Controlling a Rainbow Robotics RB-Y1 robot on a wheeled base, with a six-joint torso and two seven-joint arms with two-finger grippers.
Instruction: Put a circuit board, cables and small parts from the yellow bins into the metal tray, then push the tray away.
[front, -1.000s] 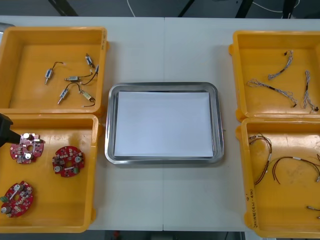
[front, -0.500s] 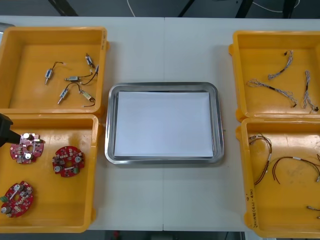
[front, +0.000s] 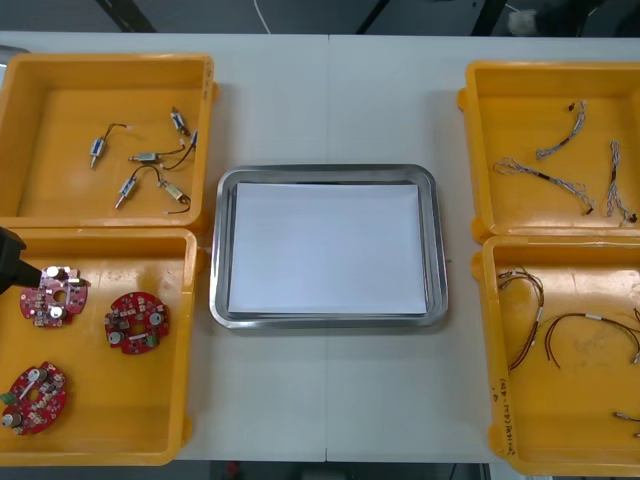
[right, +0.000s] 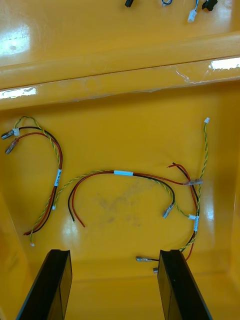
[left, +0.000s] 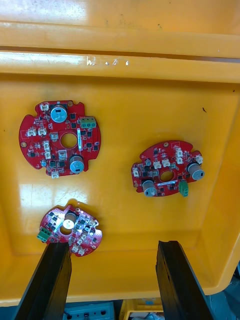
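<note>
My left gripper hangs open above the near left yellow bin, which holds three round red circuit boards. One board lies just ahead of the left finger. In the front view these boards lie in that bin, and a black part of the left arm shows at the table's left edge. My right gripper is open over the near right bin, above red and yellow cables. The metal tray, white inside, sits between the bins and holds nothing.
The far left bin holds several small metal parts. Twisted blue and white cables lie in the far right bin. Bare table stretches beyond and in front of the tray.
</note>
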